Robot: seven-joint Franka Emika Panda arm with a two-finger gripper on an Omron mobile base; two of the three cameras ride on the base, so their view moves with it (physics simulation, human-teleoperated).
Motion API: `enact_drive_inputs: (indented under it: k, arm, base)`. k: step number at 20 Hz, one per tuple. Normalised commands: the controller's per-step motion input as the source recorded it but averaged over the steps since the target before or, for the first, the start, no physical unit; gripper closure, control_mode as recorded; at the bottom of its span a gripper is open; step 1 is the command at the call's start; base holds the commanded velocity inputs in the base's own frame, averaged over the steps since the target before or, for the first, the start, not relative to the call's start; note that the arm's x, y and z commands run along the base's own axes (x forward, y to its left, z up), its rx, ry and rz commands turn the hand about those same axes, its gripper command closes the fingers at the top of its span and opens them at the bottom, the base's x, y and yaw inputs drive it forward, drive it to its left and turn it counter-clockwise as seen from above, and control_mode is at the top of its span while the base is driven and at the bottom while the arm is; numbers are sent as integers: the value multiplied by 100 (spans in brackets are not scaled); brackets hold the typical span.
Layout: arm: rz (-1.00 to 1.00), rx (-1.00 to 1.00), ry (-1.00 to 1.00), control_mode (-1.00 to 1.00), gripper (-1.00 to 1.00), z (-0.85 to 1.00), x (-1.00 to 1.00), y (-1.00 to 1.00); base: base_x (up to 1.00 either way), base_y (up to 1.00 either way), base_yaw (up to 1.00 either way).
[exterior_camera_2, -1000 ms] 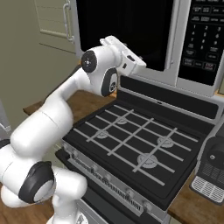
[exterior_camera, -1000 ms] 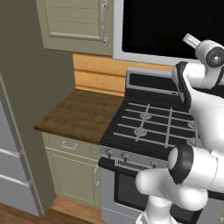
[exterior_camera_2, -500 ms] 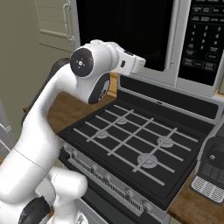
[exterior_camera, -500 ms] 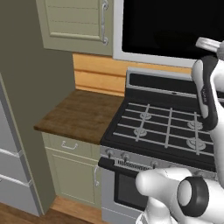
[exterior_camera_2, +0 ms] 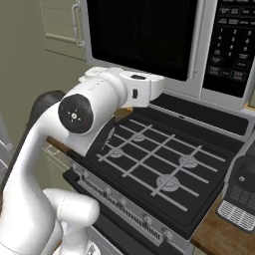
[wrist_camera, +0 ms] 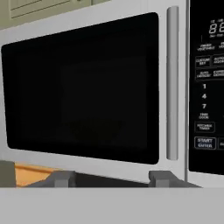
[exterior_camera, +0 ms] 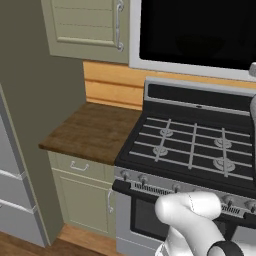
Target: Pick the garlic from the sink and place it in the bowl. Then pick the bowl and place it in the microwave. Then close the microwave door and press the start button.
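The microwave (exterior_camera_2: 199, 74) hangs above the stove with its door (wrist_camera: 83, 87) shut. The door's black window is too dark to see through. Its vertical grey bar handle (wrist_camera: 173, 83) stands right of the window. The dark control panel (wrist_camera: 205, 87) lies further right, with the start button (wrist_camera: 204, 143) near its bottom. My gripper (wrist_camera: 112, 178) faces the door's lower edge a short way off, its fingertips (wrist_camera: 63, 178) apart with nothing between them. The white arm (exterior_camera_2: 99, 99) reaches across the stove towards the microwave. The garlic, the bowl and the sink are out of view.
A black gas stove (exterior_camera: 192, 147) with burner grates sits under the microwave. A wooden counter (exterior_camera: 92, 132) lies to its left, below a pale upper cabinet (exterior_camera: 85, 25). A dark appliance (exterior_camera_2: 241, 191) stands on the counter to the stove's right.
The arm has swung round and lowered, carrying the hand to the right along the microwave's front. In the left base view it has slid almost out at the right edge.
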Motion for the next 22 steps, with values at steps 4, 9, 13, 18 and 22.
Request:
enact_drive_inputs:
  k: [4, 9, 13, 18, 22]
  arm:
    - [-19, 0, -2, -100, 100, -6, -71, -4]
    - [-22, 0, 0, -100, 100, -14, -11, -18]
    - [-24, 0, 0, -100, 100, -14, 0, -38]
    - [-15, 0, 1, -100, 100, -6, 0, -43]
    - [-7, 0, 3, -100, 100, -7, 29, -39]
  base:
    - [0, 0, 0]
    - [0, 0, 0]
    - [0, 0, 0]
    - [0, 0, 0]
    - [0, 0, 0]
